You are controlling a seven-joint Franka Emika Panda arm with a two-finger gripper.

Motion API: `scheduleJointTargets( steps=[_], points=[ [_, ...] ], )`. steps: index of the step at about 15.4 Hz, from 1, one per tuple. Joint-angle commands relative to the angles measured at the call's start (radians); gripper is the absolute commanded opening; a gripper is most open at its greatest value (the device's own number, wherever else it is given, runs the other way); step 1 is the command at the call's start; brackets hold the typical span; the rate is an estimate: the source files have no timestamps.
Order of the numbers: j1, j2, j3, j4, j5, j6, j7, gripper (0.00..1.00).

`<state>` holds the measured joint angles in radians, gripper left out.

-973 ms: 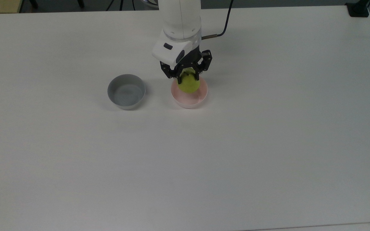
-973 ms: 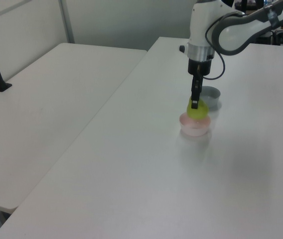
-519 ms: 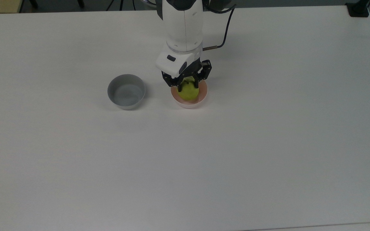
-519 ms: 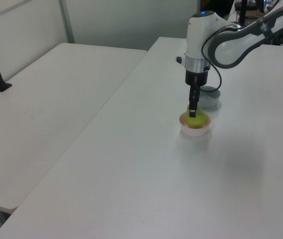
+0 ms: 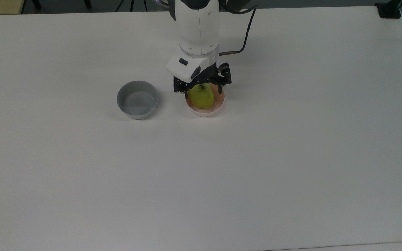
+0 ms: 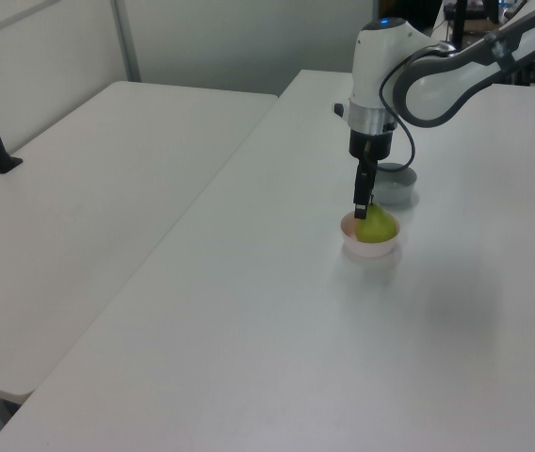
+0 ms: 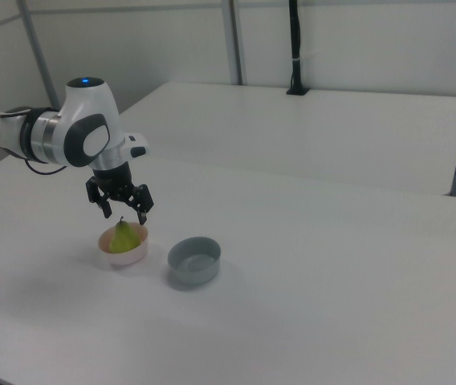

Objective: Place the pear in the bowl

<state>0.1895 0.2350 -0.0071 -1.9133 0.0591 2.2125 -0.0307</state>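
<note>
- Nothing but bare white surface [image 5: 201, 181] up front in the top view, so no clutter worries there.
- Pear [image 5: 201, 97] sitting in the pink bowl [image 5: 204, 111], stem up, near the middle of the surface; looks basically placed.
- Grey bowl [image 5: 137, 99] just beside it on the top view's left, apart from the pink one, empty.
- Gripper [image 5: 202, 88] parked right over the pear, fingers [image 7: 141, 206] spread wide on either side and not gripping it.
- Main risk, probably: a fingertip clipping the pear's top or the bowl rim on the way out, tipping the fruit out or dragging the light bowl sideways. A sideways exit would do it; straight up seems safest.
- Smaller risk: bowl nudged into the grey one if bumped toward the top view's left.
- Arm coming in from the far edge, wrist pointing straight down, cable trailing behind.
</note>
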Motion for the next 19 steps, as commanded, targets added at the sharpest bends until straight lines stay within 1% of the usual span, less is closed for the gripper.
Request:
scheduleJointTargets(
  steps=[1,3,6,8,9,11,12,14,16,19],
  points=[
    [-0.015,-0.052,-0.010,0.042,-0.018,-0.117,0.035,1.00],
    [-0.031,-0.084,-0.010,0.066,-0.018,-0.171,0.044,1.00],
    [-0.088,-0.167,-0.007,0.068,-0.018,-0.238,0.068,1.00],
    [-0.132,-0.209,0.010,0.074,-0.018,-0.269,0.077,1.00],
    [-0.165,-0.223,0.021,0.097,-0.016,-0.296,0.092,1.00],
    [-0.228,-0.230,0.053,0.161,-0.016,-0.413,0.115,1.00],
    [-0.254,-0.232,0.061,0.192,-0.018,-0.463,0.114,1.00],
    [-0.275,-0.238,0.059,0.232,-0.019,-0.523,0.112,1.00],
    [-0.298,-0.250,0.059,0.237,-0.019,-0.536,0.082,1.00],
    [-0.305,-0.258,0.042,0.240,-0.022,-0.521,-0.023,1.00]
  ],
)
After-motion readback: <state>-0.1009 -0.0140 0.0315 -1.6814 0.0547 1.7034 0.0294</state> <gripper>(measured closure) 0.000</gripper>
